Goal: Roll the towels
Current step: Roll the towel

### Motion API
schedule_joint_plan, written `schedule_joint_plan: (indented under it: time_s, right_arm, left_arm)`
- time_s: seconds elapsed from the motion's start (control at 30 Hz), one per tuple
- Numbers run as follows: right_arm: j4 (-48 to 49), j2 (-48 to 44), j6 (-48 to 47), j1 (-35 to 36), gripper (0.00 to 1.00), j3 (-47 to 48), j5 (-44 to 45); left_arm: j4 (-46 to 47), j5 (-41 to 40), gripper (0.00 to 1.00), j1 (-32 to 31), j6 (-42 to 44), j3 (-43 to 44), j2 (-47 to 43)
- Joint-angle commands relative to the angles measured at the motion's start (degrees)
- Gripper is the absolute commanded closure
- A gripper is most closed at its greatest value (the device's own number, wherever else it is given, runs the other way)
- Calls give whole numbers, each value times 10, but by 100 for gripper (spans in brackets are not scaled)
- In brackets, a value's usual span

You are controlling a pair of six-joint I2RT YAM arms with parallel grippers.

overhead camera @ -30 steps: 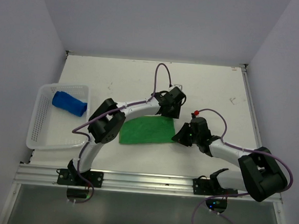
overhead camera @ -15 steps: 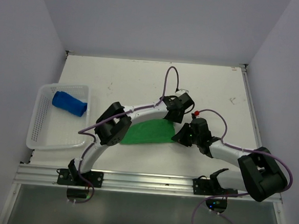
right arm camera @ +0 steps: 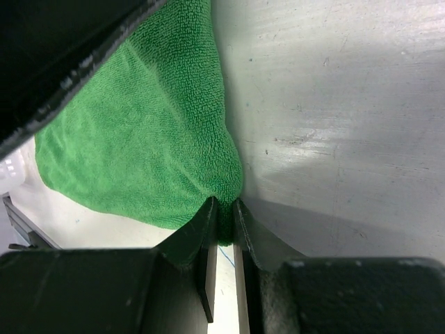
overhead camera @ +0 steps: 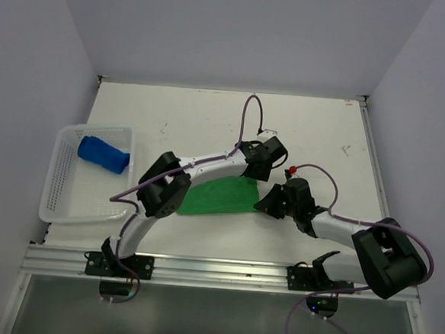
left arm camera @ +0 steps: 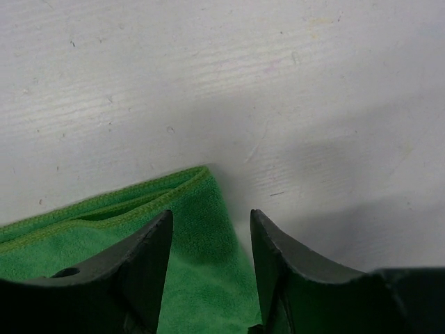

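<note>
left arm point(overhead camera: 207, 164) covers part of green towel point(overhead camera: 224, 198)

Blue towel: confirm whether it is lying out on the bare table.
No, the blue towel sits rolled up inside the white basket.

white basket point(overhead camera: 74, 193) (mesh) on scuffed table point(overhead camera: 195, 119).

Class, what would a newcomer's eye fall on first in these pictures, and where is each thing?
The bright green towel lies mid-table, the right tool pinching its near right corner and the left tool open over its far right corner. At the left, a rolled blue towel lies in the white basket.
</note>
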Motion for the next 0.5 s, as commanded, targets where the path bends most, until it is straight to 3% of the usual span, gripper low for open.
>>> schedule_joint_plan:
  time_s: [0.0,0.47]
  right_arm:
    - [-36,15,-14,0,84,-26,14]
    - [-25,42,-22,0,85,-23,8]
  left_arm:
    - [-5,-4,47,-4,-21,-21,-41]
    - [-14,-5,46,-5,-6,20,26]
